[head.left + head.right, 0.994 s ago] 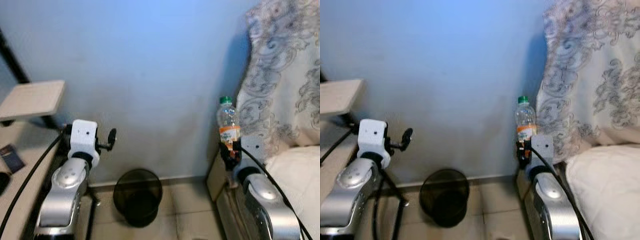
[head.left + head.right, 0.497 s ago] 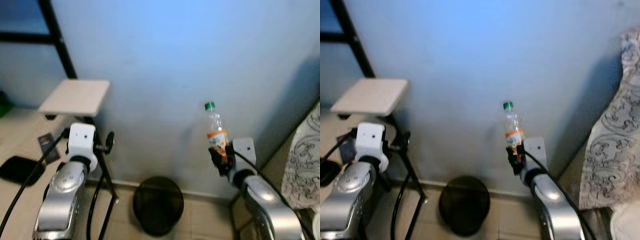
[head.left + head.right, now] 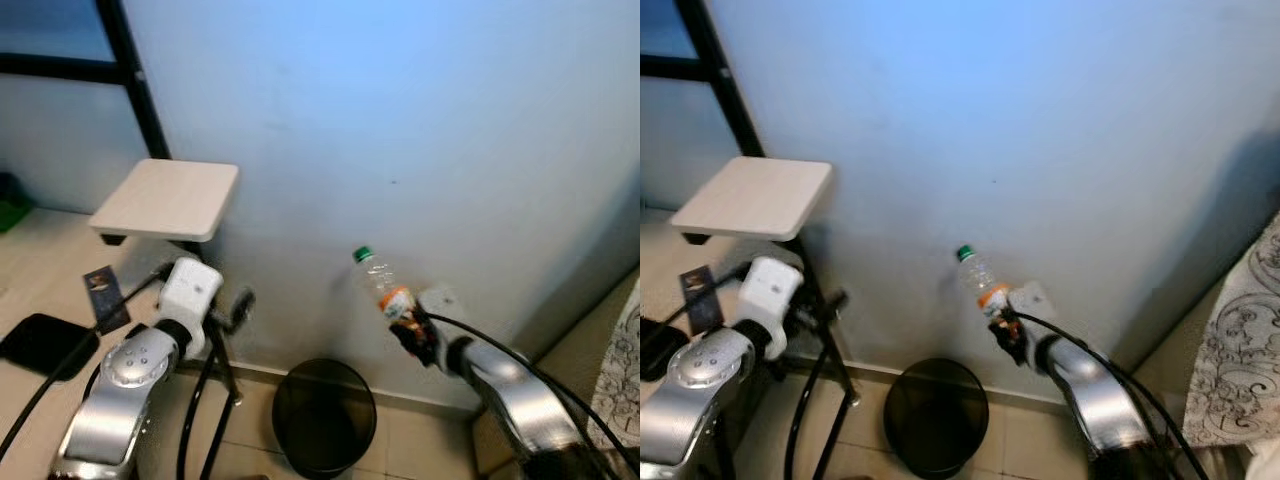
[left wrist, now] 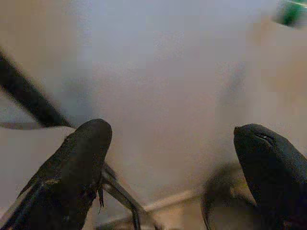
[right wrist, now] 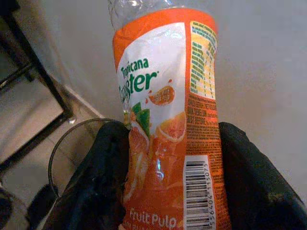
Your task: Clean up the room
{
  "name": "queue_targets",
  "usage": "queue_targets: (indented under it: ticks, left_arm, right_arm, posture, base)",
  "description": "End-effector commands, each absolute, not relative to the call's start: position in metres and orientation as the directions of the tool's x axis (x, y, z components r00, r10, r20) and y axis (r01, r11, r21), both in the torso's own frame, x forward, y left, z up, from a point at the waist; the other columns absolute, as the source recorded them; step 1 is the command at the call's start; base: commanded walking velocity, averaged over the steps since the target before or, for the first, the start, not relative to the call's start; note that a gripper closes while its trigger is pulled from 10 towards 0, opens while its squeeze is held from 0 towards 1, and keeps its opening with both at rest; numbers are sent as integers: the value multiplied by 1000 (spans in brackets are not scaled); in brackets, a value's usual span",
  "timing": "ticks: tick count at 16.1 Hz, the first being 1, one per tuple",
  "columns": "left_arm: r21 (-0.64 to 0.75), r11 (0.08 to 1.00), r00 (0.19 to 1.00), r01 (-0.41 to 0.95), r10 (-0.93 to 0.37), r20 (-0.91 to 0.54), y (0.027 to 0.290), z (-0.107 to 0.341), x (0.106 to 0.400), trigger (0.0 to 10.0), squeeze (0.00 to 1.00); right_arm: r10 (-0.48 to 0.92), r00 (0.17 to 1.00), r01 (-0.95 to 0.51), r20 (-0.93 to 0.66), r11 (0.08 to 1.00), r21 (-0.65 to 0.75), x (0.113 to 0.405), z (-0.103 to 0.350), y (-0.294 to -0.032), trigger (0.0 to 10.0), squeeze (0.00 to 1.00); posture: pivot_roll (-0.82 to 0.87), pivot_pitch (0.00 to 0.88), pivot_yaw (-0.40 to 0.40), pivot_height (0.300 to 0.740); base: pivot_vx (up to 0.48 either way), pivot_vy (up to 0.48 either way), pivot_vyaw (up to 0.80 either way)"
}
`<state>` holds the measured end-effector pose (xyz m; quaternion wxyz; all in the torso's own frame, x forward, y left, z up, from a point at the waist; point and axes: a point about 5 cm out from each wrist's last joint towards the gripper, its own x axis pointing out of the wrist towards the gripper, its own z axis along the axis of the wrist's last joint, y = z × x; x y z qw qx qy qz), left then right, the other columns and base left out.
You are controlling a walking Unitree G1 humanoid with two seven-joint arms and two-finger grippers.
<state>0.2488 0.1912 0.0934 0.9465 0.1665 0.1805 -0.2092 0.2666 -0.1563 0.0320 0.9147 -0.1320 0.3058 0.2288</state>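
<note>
The Tropicana Twister bottle (image 5: pixel 168 124), clear plastic with a green cap and orange label, tilts in mid-air above the black mesh wastebasket (image 3: pixel 324 417) by the wall. It looks empty, so probably light, crushable and slick; the labelled waist is the sensible hold. The right gripper (image 3: pixel 412 333) has its jaws clenched there. The left gripper (image 4: pixel 175 177) hovers with jaws released, near a small side table (image 3: pixel 166 198) on black legs.

Bottle (image 5: pixel 168 120) label: "Tropicana Twister" ("Fruit Pulp")

On the tiled floor (image 3: pixel 420 455) stands a black mesh bin (image 3: pixel 323 415), close to the wall.
</note>
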Motion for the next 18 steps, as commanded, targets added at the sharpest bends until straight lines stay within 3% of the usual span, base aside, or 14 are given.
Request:
queue_targets:
  ticks: [1, 4, 6, 10, 12, 13, 15, 18]
  left_arm:
    - [226, 830, 813, 510, -379, -442, 189, 92, 249, 10000, 0]
    - [152, 645, 598, 749, -560, -574, 190, 87, 242, 10000, 0]
    - [130, 609, 559, 782, -593, -580, 189, 90, 244, 10000, 0]
    - [13, 465, 373, 885, -692, -618, 181, 92, 234, 10000, 0]
    - [16, 457, 367, 889, -692, -622, 182, 93, 233, 10000, 0]
    - [15, 457, 366, 889, -691, -623, 183, 93, 233, 10000, 0]
    - [10, 452, 357, 892, -690, -630, 184, 93, 233, 10000, 0]
    - [11, 444, 349, 896, -689, -635, 183, 93, 233, 10000, 0]
  right_arm:
    - [347, 685, -530, -641, 840, -112, 266, 25, -153, 10000, 0]
    - [321, 618, -586, -717, 796, -149, 279, -1, -125, 10000, 0]
    - [291, 628, -569, -722, 805, -170, 285, -3, -121, 10000, 0]
    - [309, 655, -566, -689, 806, -176, 298, 1, -102, 10000, 0]
    - [331, 648, -574, -686, 805, -153, 298, 1, -96, 10000, 0]
    - [349, 635, -583, -689, 802, -131, 297, 0, -94, 10000, 212]
    - [379, 609, -601, -697, 794, -93, 294, -3, -92, 10000, 1000]
    - [398, 592, -606, -701, 793, -61, 292, -6, -92, 10000, 1000]
  posture:
    - [-8, 0, 9, 740]
    - [-15, 0, 25, 740]
    - [-13, 0, 23, 740]
    - [-11, 0, 13, 740]
    - [-7, 0, 8, 740]
    - [-7, 0, 8, 740]
    - [-9, 0, 9, 740]
    - [-9, 0, 10, 740]
  base:
    - [0, 0, 0]
    - [0, 0, 0]
    - [0, 0, 0]
    - [0, 0, 0]
    - [0, 0, 0]
    - [0, 0, 0]
    - [0, 0, 0]
    - [0, 0, 0]
